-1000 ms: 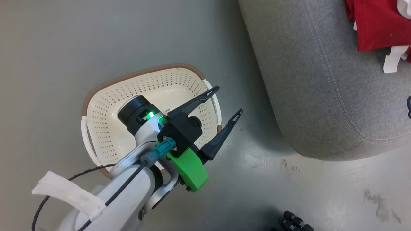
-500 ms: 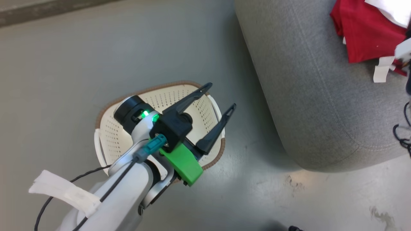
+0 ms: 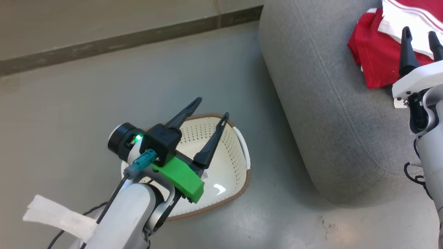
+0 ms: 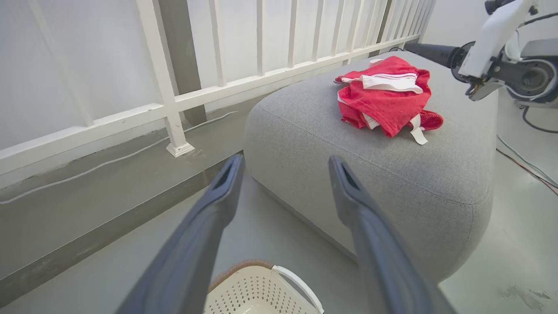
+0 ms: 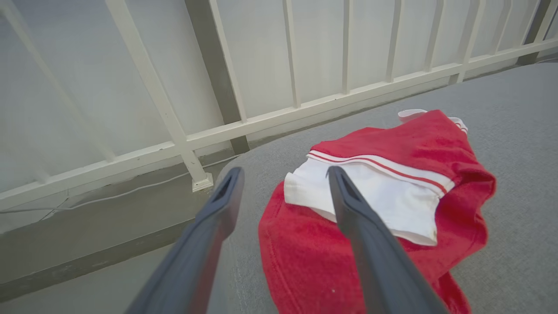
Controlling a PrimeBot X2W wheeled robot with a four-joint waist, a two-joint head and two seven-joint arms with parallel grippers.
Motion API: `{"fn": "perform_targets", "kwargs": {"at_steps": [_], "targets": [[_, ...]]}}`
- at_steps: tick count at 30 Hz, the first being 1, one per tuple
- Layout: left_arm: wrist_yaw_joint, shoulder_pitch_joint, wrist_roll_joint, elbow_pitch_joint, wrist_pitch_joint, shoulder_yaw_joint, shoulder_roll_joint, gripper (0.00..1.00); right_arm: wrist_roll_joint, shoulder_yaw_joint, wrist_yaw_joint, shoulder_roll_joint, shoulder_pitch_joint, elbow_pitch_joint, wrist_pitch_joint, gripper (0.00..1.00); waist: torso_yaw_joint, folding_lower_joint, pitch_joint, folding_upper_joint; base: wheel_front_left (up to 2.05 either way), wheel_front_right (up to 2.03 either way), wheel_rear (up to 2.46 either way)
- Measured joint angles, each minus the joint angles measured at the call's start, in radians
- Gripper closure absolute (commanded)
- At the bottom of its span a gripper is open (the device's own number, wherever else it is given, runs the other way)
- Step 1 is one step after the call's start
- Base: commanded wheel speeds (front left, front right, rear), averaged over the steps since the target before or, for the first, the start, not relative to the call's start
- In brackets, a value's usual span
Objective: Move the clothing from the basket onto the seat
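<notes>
Near the seat's [image 3: 322, 103] far edge the clothing [image 3: 373, 62] lies as a crumpled heap, long axis unclear, its white tag [image 4: 417, 133] trailing toward the near edge, print unreadable, my right claw [image 3: 419, 34] spread wide and empty above it, my left claw [image 3: 213, 107] wide over the basket [image 3: 242, 186].

The left gripper [image 3: 213, 107] has two long dark grey tapered fingers [image 3: 209, 148] with slotted tips, set on a black boxy mount [image 3: 162, 141] next to a bright green plastic bracket [image 3: 178, 178]. A teal plug [image 3: 143, 160] feeds a thin black cable [image 3: 114, 197] along the pale silver forearm [image 3: 128, 214], wrapped with white tape [image 3: 59, 218]. A black round cap [image 3: 119, 140] shows a green light [image 3: 138, 139]. The right gripper [image 3: 419, 31] has a white wrist housing [image 3: 413, 81].
</notes>
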Motion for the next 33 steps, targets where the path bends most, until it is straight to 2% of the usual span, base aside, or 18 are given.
{"fn": "perform_targets", "kwargs": {"at_steps": [5, 10, 15, 22, 33], "targets": [[0.020, 0.017, -0.005, 0.008, -0.013, 0.022, -0.001, 0.00, -0.022, 0.006, 0.002, 0.005, 0.026, -0.076, 0.000, 0.00, 0.021, 0.0000, -0.034, 0.0000, 0.00, 0.00, 0.00], [0.063, 0.061, -0.019, 0.024, -0.030, 0.069, 0.004, 0.00, -0.048, 0.038, 0.012, 0.058, 0.073, -0.161, -0.001, 0.00, 0.045, 0.0000, -0.073, 0.0000, 0.00, 0.00, 0.00], [0.102, 0.094, -0.050, 0.034, -0.044, 0.119, 0.007, 0.00, -0.065, 0.060, 0.018, 0.071, 0.114, -0.237, -0.001, 0.00, 0.067, 0.0000, -0.109, 0.0000, 0.00, 0.00, 0.00], [0.122, 0.144, -0.059, 0.043, -0.068, 0.166, 0.011, 0.00, -0.094, 0.098, 0.022, 0.109, 0.202, -0.312, -0.001, 0.00, 0.100, 0.0000, -0.149, 0.0000, 0.00, 0.00, 0.00], [0.140, 0.245, -0.069, 0.073, -0.088, 0.226, 0.013, 0.00, -0.112, 0.156, 0.018, 0.157, 0.360, -0.350, -0.001, 0.00, 0.136, 0.0000, -0.217, 0.0000, 0.00, 0.00, 0.00]]}}
